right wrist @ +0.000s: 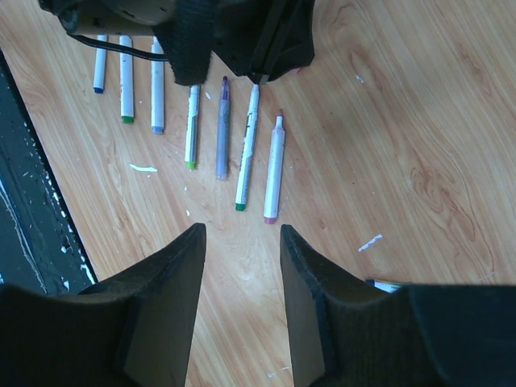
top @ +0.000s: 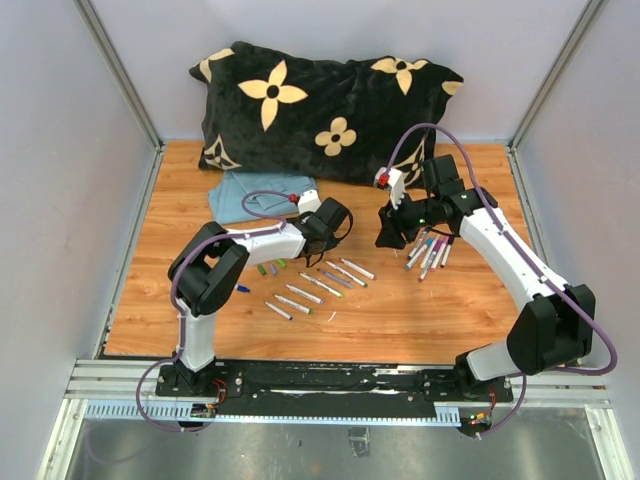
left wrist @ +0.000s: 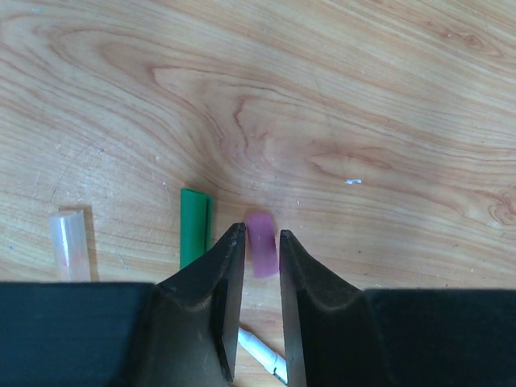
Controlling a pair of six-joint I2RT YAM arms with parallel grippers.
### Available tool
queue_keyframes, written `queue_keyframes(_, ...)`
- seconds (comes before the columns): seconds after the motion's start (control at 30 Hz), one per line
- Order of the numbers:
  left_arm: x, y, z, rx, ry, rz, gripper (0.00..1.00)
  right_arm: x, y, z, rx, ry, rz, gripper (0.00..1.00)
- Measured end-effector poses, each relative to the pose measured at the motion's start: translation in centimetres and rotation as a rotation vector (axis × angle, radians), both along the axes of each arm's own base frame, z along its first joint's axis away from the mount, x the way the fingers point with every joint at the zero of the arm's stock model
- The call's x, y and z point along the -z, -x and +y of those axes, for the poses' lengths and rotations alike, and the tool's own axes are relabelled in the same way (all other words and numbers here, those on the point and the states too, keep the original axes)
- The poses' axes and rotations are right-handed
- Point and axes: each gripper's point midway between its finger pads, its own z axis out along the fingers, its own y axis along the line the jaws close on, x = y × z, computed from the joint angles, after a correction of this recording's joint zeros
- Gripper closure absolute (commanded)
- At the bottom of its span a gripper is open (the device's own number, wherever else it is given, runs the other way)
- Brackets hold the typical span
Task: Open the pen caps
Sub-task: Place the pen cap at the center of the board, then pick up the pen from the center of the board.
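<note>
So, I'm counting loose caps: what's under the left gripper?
A pink cap sits between the fingertips of the left gripper, a green cap beside it. A white pen peeks out lower down; the fingers cover its rest.

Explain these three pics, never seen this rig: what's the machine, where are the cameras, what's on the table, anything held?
Two robot arms are bolted at the near edge of a wooden table, each ending in a two-finger gripper. The wide picture comes from a fixed camera above and behind them: left arm on the left, right arm on the right. The other two come from a camera on each wrist. On the table: a flowered pillow, a blue cloth, a row of pens and another bunch of pens. The left gripper straddles a pink cap beside a green cap; whether it grips is unclear. The right gripper is open and empty.
</note>
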Motion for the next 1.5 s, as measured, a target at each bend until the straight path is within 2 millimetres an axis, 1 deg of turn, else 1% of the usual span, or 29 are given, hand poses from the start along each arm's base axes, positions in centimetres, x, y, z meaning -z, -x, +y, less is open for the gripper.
queue_keyframes(0.13,-1.0,0.3,0.2,0.0,0.012,-0.013,0.68,0.1,-0.3,-0.6,0.018,-0.003,0.005,0.57)
queue_keyframes(0.3,-3.9,0.4,0.4,0.006,0.049,-0.059,0.66,0.0,-0.3,-0.7,0.021,-0.005,0.003,0.56)
queue_keyframes(0.37,-5.4,0.8,0.7,0.015,0.066,-0.083,0.65,-0.1,-0.2,-0.7,0.02,-0.008,-0.001,0.55)
queue_keyframes(0.4,-5.6,0.9,0.8,0.017,0.068,-0.086,0.65,-0.2,-0.1,-0.7,0.02,-0.009,-0.002,0.55)
queue_keyframes(0.43,-6.4,1.1,1.0,0.024,0.08,-0.103,0.65,-0.3,0.0,-0.7,0.019,-0.011,-0.004,0.54)
queue_keyframes(0.57,-8.3,2.5,2.0,0.066,0.103,-0.145,0.64,-0.6,0.4,-0.8,0.016,-0.019,-0.012,0.54)
queue_keyframes(0.67,-9.5,4.0,2.6,0.128,0.131,-0.185,0.61,-0.9,0.4,-1.2,0.026,-0.029,-0.018,0.54)
queue_keyframes(0.8,-10.5,6.1,2.5,0.248,0.199,-0.246,0.55,-1.0,0.1,-2.2,0.061,-0.034,-0.021,0.53)
queue_keyframes(1.0,-10.6,9.2,1.8,0.412,0.305,-0.317,0.43,-0.9,0.3,-3.2,0.084,-0.053,-0.018,0.52)
queue_keyframes(1.07,-10.7,10.0,1.5,0.455,0.338,-0.338,0.42,-1.1,0.3,-3.5,0.095,-0.062,-0.022,0.52)
queue_keyframes(1.1,-11.0,10.4,1.2,0.481,0.361,-0.355,0.38,-1.2,0.2,-3.7,0.1,-0.067,-0.025,0.52)
queue_keyframes(1.2,-11.6,11.3,0.7,0.537,0.413,-0.392,0.32,-1.5,-0.1,-4.2,0.115,-0.077,-0.035,0.52)
queue_keyframes(1.33,-12.4,12.5,0.3,0.596,0.48,-0.444,0.21,-1.6,-0.4,-4.5,0.126,-0.087,-0.037,0.52)
queue_keyframes(1.37,-12.5,12.7,0.3,0.604,0.49,-0.455,0.15,-1.6,-0.5,-4.7,0.132,-0.089,-0.037,0.52)
queue_keyframes(1.5,-13.1,13.7,0.5,0.625,0.539,-0.504,0.01,-1.6,-0.6,-5.0,0.143,-0.094,-0.033,0.52)
